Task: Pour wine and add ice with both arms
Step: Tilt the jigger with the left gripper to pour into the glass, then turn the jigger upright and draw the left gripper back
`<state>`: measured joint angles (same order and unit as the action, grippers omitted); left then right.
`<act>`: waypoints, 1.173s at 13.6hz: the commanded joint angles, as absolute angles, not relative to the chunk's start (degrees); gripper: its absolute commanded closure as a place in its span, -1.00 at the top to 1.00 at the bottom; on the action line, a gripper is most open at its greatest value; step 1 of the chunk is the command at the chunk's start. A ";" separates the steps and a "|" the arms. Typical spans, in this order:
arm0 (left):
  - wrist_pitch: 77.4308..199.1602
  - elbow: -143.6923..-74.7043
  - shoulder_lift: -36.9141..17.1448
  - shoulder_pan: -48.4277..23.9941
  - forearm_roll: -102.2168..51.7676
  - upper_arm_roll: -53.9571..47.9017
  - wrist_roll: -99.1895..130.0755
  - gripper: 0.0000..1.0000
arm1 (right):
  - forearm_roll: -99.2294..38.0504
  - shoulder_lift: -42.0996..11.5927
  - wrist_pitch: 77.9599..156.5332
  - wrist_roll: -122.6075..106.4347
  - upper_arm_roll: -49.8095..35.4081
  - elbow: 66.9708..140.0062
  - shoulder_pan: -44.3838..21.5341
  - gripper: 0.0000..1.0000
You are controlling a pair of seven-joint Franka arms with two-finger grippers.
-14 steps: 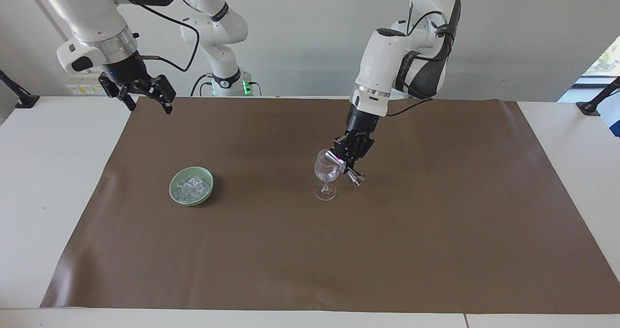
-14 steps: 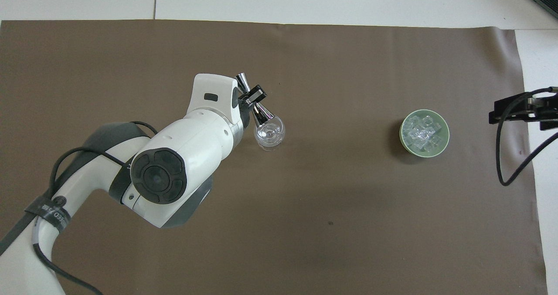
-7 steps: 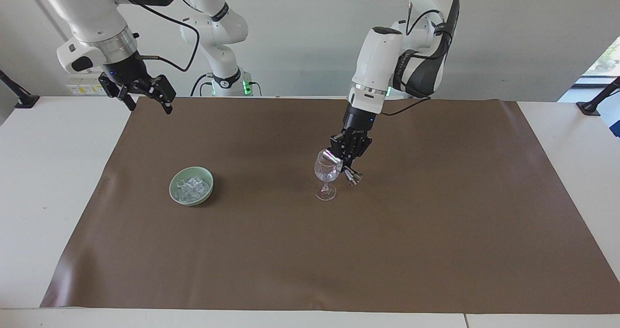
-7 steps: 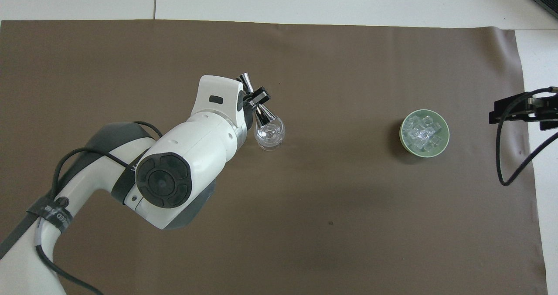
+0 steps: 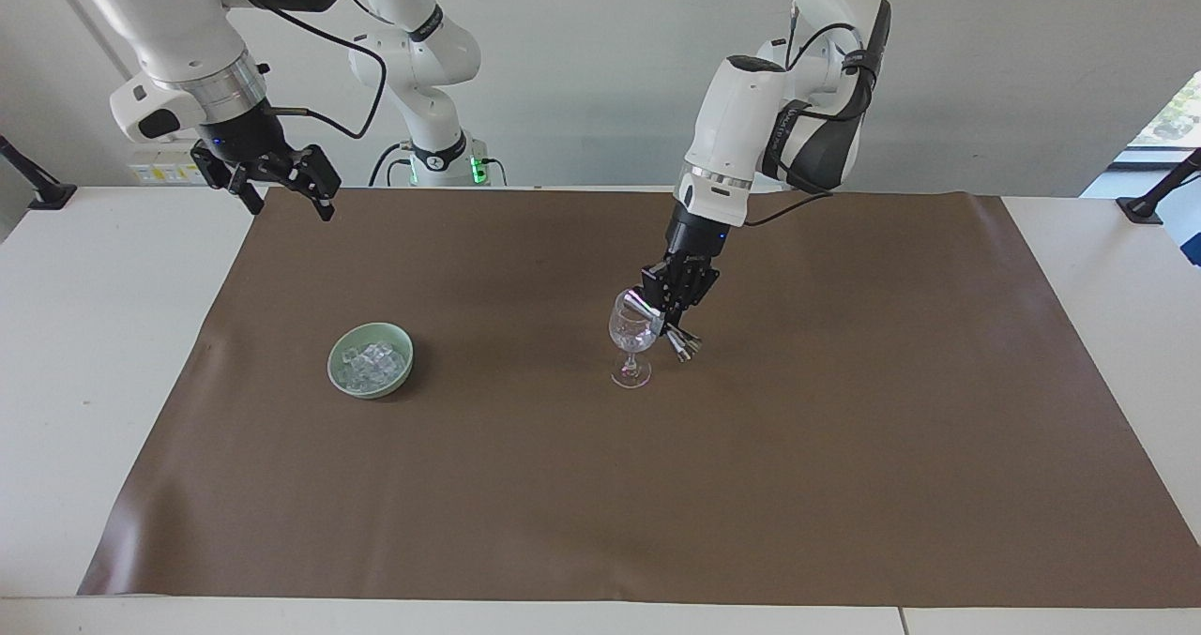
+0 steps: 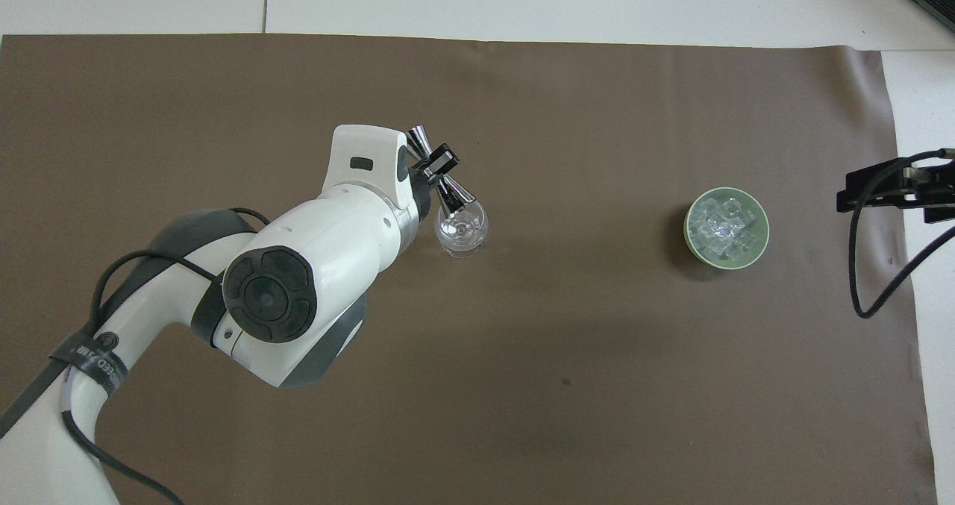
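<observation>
A clear stemmed wine glass [image 5: 631, 340] [image 6: 461, 230] stands mid-mat. Just over its rim my left gripper [image 5: 668, 311] [image 6: 436, 165] is shut on a silver double-cone jigger [image 5: 685, 342] [image 6: 450, 198], held tilted with one end dipping to the glass's mouth. The wine is hidden: I see no stream or colour. The ice [image 5: 373, 361] [image 6: 722, 227] is heaped in a pale green bowl [image 5: 334, 365] [image 6: 690, 229] toward the right arm's end. My right gripper [image 5: 286, 199] [image 6: 880, 190] waits open and empty, raised over the mat's corner by the right arm's base.
A brown mat [image 5: 844, 447] [image 6: 597, 378] covers most of the white table [image 5: 94, 335]. A black cable [image 6: 865, 281] loops down from the right wrist over the mat's edge. Black clamp posts [image 5: 1154, 194] stand at the table's corners.
The left arm swayed slightly upright and back again, keeping the jigger tilted over the glass. The right arm, glass and bowl have not moved.
</observation>
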<state>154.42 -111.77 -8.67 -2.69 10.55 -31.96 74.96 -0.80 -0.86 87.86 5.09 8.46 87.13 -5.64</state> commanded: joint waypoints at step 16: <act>134.83 -100.02 -12.57 -2.29 -23.87 -18.30 73.74 -1.00 | -1.05 0.09 87.54 4.04 8.35 87.98 -5.19 1.00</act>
<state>137.98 -102.89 -10.84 -2.40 -18.36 -21.09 74.69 -0.80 -0.86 87.86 5.09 8.46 87.13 -5.64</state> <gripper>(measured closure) 0.789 0.000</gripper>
